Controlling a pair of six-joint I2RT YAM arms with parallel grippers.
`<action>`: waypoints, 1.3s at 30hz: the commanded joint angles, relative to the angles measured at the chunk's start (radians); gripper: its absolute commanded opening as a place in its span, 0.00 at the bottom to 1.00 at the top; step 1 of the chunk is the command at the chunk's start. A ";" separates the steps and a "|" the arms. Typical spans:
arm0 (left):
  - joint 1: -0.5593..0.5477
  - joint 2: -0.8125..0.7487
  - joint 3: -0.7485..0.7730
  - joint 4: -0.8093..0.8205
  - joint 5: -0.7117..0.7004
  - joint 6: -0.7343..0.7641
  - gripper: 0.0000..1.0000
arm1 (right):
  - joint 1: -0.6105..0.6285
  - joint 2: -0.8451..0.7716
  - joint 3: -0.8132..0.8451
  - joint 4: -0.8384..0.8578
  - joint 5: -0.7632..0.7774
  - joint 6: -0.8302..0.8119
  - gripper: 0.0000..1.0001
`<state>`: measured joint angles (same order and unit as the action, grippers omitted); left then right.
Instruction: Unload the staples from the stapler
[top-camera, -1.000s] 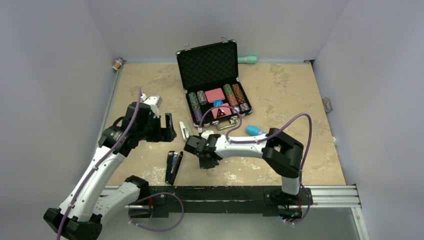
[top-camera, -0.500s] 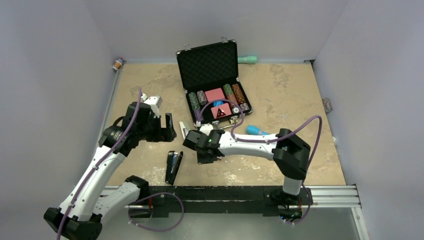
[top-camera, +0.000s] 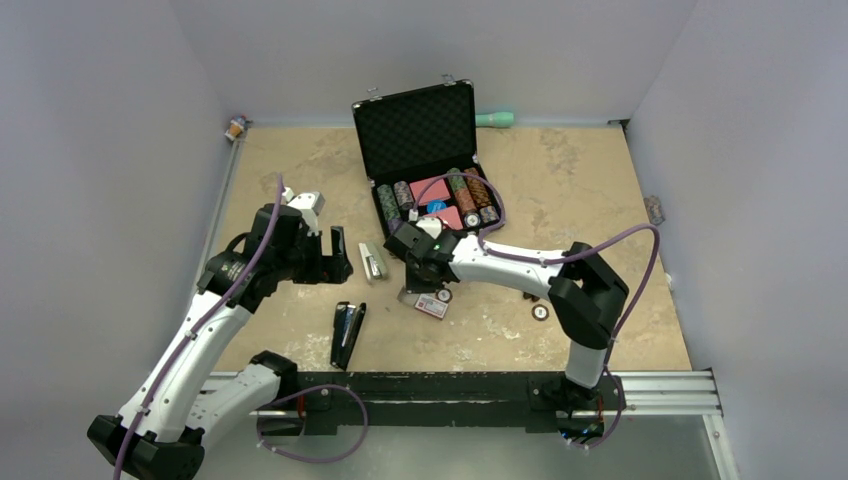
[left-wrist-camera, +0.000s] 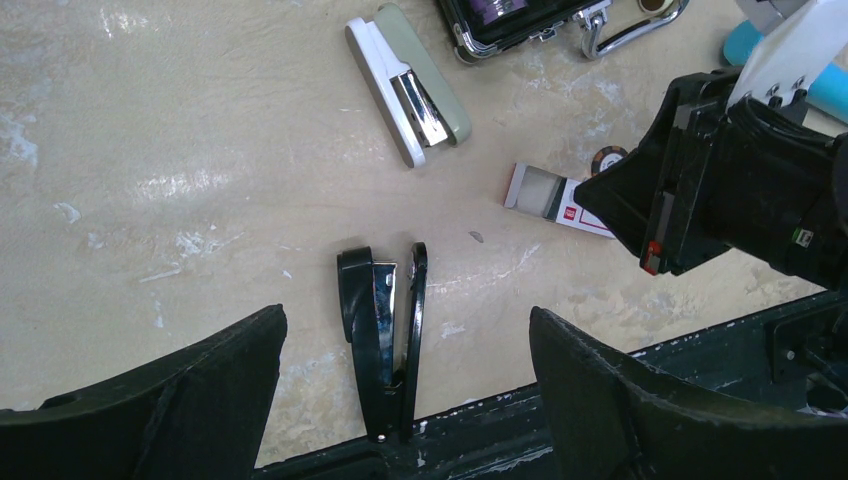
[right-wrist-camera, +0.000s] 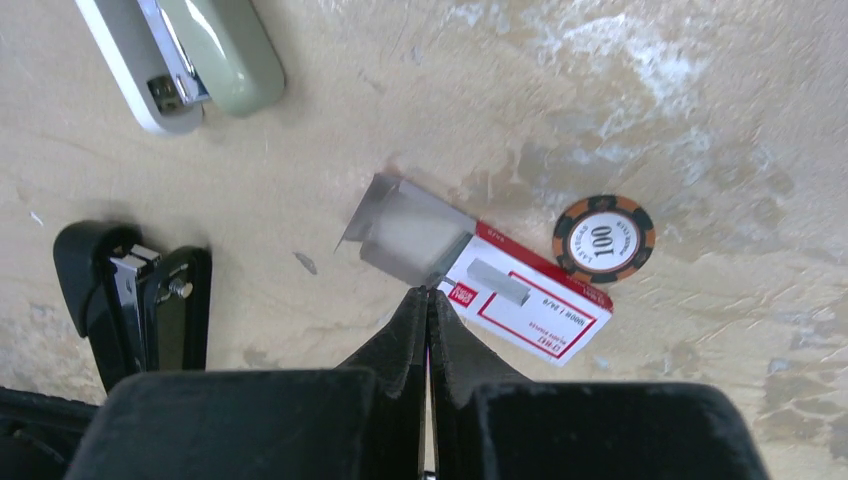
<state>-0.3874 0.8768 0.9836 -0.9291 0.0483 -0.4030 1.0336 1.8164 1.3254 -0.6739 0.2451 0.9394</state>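
The black stapler (top-camera: 347, 335) lies swung open on the table near the front edge, its silvery rail showing. It also shows in the left wrist view (left-wrist-camera: 385, 340) and in the right wrist view (right-wrist-camera: 135, 300). My left gripper (top-camera: 335, 255) is open and empty, hovering above and behind the stapler, which lies between its fingers in its own view (left-wrist-camera: 405, 322). My right gripper (top-camera: 420, 280) is shut, its tips (right-wrist-camera: 428, 292) at the open flap of a small red-and-white staple box (right-wrist-camera: 525, 305), to the right of the stapler.
A green-and-white stapler (top-camera: 373, 260) lies behind the black one. An open black poker-chip case (top-camera: 430, 160) stands further back. Loose chips lie by the box (right-wrist-camera: 603, 238) and to its right (top-camera: 540, 311). A black rail (top-camera: 450, 385) runs along the front edge.
My right gripper has swung back and up, away from the black stapler, uncovering the staple box and a chip. The left arm and the stapler have not moved.
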 joint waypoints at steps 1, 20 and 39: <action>0.004 -0.009 0.002 0.027 -0.005 0.015 0.94 | -0.010 -0.025 0.034 0.037 0.014 -0.041 0.00; 0.004 -0.007 0.001 0.026 -0.008 0.013 0.94 | -0.009 -0.025 -0.013 0.105 -0.037 -0.048 0.02; 0.004 -0.008 0.001 0.025 -0.008 0.013 0.94 | -0.009 -0.050 -0.010 0.093 -0.027 -0.060 0.30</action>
<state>-0.3874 0.8768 0.9836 -0.9295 0.0475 -0.4023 1.0210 1.8164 1.3163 -0.5900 0.2100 0.8886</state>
